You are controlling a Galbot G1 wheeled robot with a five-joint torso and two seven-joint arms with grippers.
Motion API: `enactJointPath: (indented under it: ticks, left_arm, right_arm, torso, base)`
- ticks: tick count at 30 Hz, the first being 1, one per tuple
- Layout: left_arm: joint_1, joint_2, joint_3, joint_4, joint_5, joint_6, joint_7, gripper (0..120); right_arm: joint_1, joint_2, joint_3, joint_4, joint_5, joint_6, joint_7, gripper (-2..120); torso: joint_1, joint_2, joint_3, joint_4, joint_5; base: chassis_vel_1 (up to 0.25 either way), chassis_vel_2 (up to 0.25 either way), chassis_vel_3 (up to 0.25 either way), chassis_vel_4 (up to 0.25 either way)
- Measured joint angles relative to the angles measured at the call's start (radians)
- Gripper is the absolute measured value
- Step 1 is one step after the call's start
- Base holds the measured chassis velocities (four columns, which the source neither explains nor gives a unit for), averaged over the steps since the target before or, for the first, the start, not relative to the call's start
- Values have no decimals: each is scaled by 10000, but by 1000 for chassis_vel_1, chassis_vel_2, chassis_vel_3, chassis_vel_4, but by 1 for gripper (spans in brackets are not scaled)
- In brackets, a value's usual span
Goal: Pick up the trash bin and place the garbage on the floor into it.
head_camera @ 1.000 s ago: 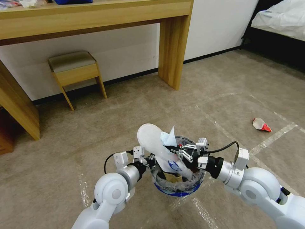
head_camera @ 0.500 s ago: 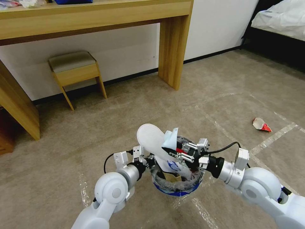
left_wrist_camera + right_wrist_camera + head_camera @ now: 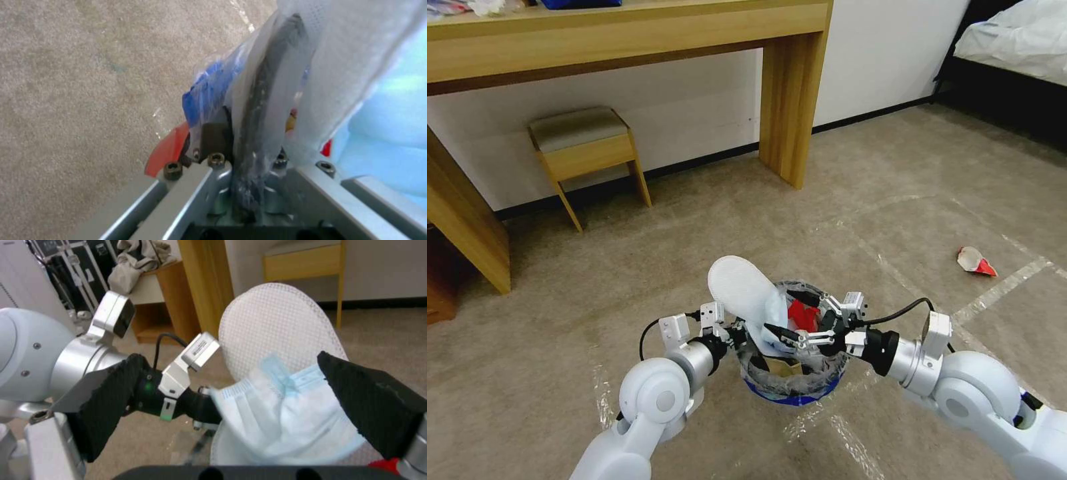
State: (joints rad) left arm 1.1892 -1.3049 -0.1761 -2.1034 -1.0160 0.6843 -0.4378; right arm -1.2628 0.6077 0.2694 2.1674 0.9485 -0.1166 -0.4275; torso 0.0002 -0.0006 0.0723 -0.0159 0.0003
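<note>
My left claw (image 3: 735,335) clamps the trash bin's (image 3: 790,390) bagged rim. My right claw (image 3: 792,319) hangs spread over it, above the white slipper (image 3: 740,287) and blue mask (image 3: 285,416).

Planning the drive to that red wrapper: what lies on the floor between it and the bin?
Head view: bare carpet with tape strips between the trash bin and red wrapper.

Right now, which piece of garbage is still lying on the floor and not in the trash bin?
The crumpled red-and-white wrapper lies alone on the carpet, off to the robot's right; the flat white slipper already stands in the trash bin.
</note>
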Motion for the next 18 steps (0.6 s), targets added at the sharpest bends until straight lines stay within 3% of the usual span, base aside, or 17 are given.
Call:
enactJointPath:
  ticks: [18]
  left_arm:
    - [123,-121,-150,27,141,-38,87,1]
  right_arm:
    - [-40,-83,261,158,-222,-15,-465,100]
  torso:
    - [0,0,0,0,1]
  base:
    - [0,0,0,0]
